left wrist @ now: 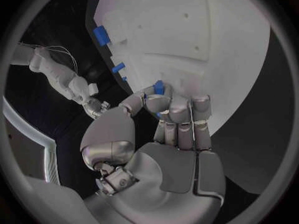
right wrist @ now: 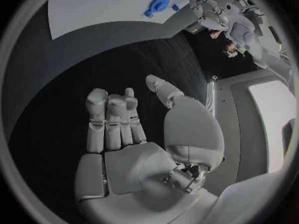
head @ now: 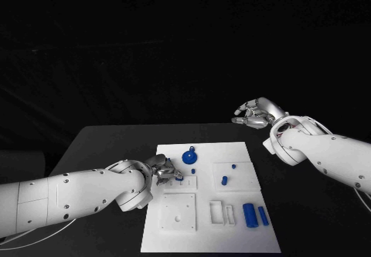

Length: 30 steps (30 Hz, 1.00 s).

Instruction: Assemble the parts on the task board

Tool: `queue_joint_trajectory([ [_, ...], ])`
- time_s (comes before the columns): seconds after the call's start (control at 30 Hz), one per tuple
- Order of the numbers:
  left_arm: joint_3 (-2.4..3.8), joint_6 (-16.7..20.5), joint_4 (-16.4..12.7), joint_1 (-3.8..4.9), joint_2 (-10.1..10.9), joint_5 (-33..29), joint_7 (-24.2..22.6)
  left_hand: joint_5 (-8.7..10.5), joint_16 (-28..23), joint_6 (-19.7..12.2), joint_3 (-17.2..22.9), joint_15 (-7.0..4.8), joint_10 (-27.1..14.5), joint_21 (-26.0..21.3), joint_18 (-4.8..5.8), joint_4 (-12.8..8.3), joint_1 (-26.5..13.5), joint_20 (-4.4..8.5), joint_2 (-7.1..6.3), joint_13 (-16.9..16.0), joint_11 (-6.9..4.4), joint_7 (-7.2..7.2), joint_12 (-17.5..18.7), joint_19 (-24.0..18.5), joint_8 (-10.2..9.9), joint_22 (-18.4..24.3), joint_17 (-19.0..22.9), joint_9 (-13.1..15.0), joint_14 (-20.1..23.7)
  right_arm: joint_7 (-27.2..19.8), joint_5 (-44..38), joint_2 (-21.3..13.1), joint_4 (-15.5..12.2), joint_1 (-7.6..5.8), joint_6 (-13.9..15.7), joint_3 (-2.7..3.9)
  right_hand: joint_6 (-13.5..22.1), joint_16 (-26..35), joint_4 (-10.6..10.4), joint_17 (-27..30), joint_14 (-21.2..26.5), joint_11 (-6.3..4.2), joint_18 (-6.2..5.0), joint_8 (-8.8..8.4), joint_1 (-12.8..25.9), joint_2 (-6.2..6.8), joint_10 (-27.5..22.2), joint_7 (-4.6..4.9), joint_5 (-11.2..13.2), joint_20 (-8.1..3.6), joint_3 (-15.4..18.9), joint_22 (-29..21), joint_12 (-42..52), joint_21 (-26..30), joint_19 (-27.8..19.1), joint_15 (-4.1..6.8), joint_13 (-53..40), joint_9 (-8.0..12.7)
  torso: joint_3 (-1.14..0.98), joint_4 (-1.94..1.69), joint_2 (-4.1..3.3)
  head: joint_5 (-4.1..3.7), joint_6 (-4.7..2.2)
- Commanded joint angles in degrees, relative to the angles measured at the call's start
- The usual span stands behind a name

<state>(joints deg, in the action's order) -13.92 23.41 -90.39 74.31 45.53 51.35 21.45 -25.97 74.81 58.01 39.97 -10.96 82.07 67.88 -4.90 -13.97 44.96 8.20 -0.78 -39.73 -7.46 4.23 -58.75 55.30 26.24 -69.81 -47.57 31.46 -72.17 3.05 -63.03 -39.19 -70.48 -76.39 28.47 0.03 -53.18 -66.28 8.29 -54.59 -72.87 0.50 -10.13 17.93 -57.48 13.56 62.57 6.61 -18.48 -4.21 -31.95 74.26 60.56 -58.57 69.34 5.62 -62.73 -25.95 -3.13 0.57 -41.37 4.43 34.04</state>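
1. task board (head: pixel 202 235) — white plate lying in the middle of the black table (head: pixel 108 140), with blue parts spread over it.
2. left hand (head: pixel 164 170) — low over the board's left side, beside a small raised white block (head: pixel 185 182). in the left wrist view its fingers (left wrist: pixel 179 115) are curled in, and a small blue part (left wrist: pixel 159 87) sits pinched at the fingertips against the thumb; the hand grips that part.
3. right hand (head: pixel 254 114) — raised beyond the board's far right corner, well apart from every part. in the right wrist view its fingers (right wrist: pixel 111 118) are loosely bent and apart, with nothing between them; it holds nothing.
4. loose parts — a blue gear wheel (head: pixel 190 157) at the far middle of the board; a blue peg (head: pixel 224 180) standing in the right middle plate; two blue cylinders (head: pixel 254 214) lying side by side at the near right, long axes running near-to-far.
5. key relation — the held part lies at the left fingertips, directly over the board's left-hand fixtures, so any seat for it is below and just beside those fingers. its long axis cannot be told, since the fingers hide most of it.
6. judgement — the left hand is much the nearer and looks set to place the part; the exact socket it aims at cannot be told.
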Motion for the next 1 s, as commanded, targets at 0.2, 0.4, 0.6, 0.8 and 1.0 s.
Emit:
queue_joint_trajectory([
  [0.2, 0.03, -2.9, -0.7, -0.08, 0.1, 2.1, 0.7, 0.28, 0.3, 13.9, 0.1, -0.56, -0.7, 0.2, -0.06, 0.2, 0.3, 7.46, 0.51, 0.1, -0.58, -6.29, -0.4, 0.4, 0.0, -0.1, 0.1, 21.5, 0.0, -0.3, 0.0, 0.1, -0.3, -0.08, -0.9, 0.03, -0.1, 0.2, 0.0, 0.1, 0.1, -0.13, -4.87, 0.11, 0.1, -0.65, -0.2, 0.25, -0.4, 0.12, 0.3, -0.1, -0.3, 0.2, -0.4, 0.26, 0.1, -0.1, 0.02, 0.00, 0.00, -0.05, 0.24],
  [0.4, 0.04, -3.9, -1.1, -0.14, 0.4, 3.0, 0.8, 0.58, 0.4, 14.0, 0.1, -0.53, -0.7, 0.2, -0.07, 0.0, 0.4, 7.43, 0.24, 0.1, -0.57, -6.30, -0.6, 0.4, 0.0, -0.2, 0.1, 21.6, 0.1, -0.2, 0.0, 0.1, -0.2, -0.08, -1.0, 0.03, -0.1, 0.2, 0.0, 0.1, 0.1, -0.13, -4.87, 0.11, 0.1, -0.68, -0.2, 0.25, -0.4, 0.12, 0.4, -0.1, -0.4, 0.2, -0.4, 0.26, 0.2, -0.1, 0.06, 0.00, 0.03, -0.14, 0.46],
  [0.6, 0.04, -3.9, -1.0, -0.15, 0.4, 4.2, 1.0, 1.13, 0.5, 14.1, 0.1, -0.48, -0.8, 0.2, -0.08, 0.0, 0.6, 7.41, 0.03, 0.2, -0.56, -6.30, -0.8, 0.4, 0.0, -0.2, 0.2, 21.7, 0.1, -0.2, 0.0, 0.1, -0.2, -0.08, -1.1, 0.03, -0.1, 0.2, 0.0, 0.1, 0.1, -0.13, -4.87, 0.11, 0.1, -0.70, -0.2, 0.25, -0.5, 0.12, 0.4, -0.1, -0.4, 0.2, -0.4, 0.26, 0.2, -0.1, 0.04, -0.05, 0.04, -0.20, 0.48],
  [0.8, 0.04, -4.2, -1.0, -0.15, 0.3, 4.9, 1.3, 4.94, 0.9, 14.2, 0.1, -0.40, -1.0, 0.2, -0.14, 0.5, 1.2, 7.31, -0.10, 0.5, -0.56, -6.30, -1.3, 0.3, -0.3, -0.4, 0.5, 22.0, 0.3, -0.2, 0.0, 0.2, -0.2, -0.07, -1.2, 0.03, -0.1, 0.3, 0.0, 0.1, 0.1, -0.12, -4.87, 0.10, 0.1, -0.72, -0.2, 0.25, -0.5, 0.12, 0.4, -0.1, -0.4, 0.3, -0.4, 0.26, 0.2, -0.1, 0.02, -0.03, 0.02, -0.23, 0.52],
  [1.0, 0.04, -4.4, -0.8, -0.15, 0.3, 5.3, 1.6, 8.09, 1.0, 14.3, 0.0, -0.38, -1.1, 0.2, -0.17, 1.1, 1.5, 7.26, -0.20, 0.8, -0.54, -6.29, -1.5, 0.3, -0.6, -0.5, 0.7, 22.2, 0.4, -0.2, 0.0, 0.2, -0.2, -0.07, -1.2, 0.03, -0.1, 0.3, 0.0, 0.1, 0.1, -0.12, -4.86, 0.10, 0.1, -0.75, -0.2, 0.25, -0.5, 0.12, 0.4, -0.1, -0.4, 0.3, -0.4, 0.26, 0.2, -0.1, -0.02, -0.02, 0.00, -0.21, 0.51],
])
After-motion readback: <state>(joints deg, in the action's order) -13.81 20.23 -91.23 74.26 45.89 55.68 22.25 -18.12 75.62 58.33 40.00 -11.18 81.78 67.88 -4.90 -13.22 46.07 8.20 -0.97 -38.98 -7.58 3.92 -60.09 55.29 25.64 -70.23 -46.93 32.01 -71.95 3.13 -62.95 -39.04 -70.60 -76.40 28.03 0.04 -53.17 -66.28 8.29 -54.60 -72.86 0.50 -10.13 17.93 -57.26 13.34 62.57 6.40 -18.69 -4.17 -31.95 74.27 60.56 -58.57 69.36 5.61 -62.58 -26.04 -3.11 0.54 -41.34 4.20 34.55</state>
